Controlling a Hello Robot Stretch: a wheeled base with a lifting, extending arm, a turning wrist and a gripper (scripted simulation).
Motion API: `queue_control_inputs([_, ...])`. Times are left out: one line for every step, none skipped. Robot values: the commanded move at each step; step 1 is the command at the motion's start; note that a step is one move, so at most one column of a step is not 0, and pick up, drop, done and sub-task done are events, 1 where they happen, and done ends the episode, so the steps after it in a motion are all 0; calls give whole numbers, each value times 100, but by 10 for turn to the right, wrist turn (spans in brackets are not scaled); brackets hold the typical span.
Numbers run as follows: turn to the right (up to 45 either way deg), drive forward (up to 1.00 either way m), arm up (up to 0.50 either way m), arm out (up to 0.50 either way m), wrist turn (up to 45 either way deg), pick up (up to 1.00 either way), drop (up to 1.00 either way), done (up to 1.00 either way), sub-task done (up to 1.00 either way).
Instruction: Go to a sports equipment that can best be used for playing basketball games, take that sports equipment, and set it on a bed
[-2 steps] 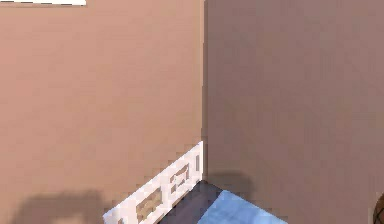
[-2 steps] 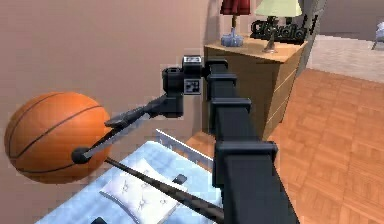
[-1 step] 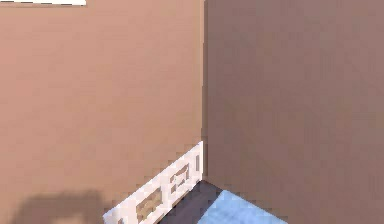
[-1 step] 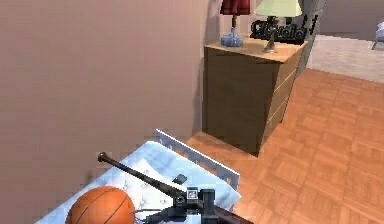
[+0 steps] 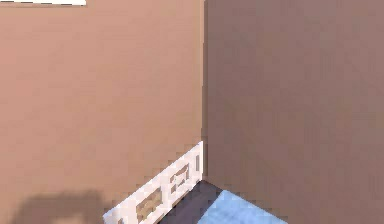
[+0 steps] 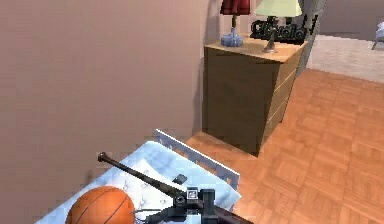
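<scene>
Walls (image 5: 100, 90): two brown faces meet in a corner at the centre of the forward view. The arm side view has one wall face across its left half.
Floor (image 6: 320, 150): wood boards, right half of the arm side view.
Bed (image 6: 160, 158): light blue cover inside a white frame, lower centre of the arm side view. The forward view adds the white end frame and a blue corner of the cover along its bottom edge.
Dresser (image 6: 245, 95): wooden, upper centre of the arm side view, beyond the bed.
Basketball (image 6: 100, 208): orange with dark seams, lower left of the arm side view, seen against the bed cover.
Handling: likely light, air-filled and slightly yielding. The pebbled skin should give friction, but a round ball rolls freely on a soft cover.
Grip point: across the widest part, the fingers on opposite sides. Anywhere narrower, it would likely squirt out.
Gripper (image 6: 150, 190): dark body with thin fingers, bottom centre, just right of the basketball. Finger state cannot be told. Whether it holds the basketball cannot be told.
Lamps (image 6: 233, 15): two, on the dresser top.
</scene>
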Motion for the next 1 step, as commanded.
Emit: queue_control_inputs([0,0,0,0,0,0,100,0,0])
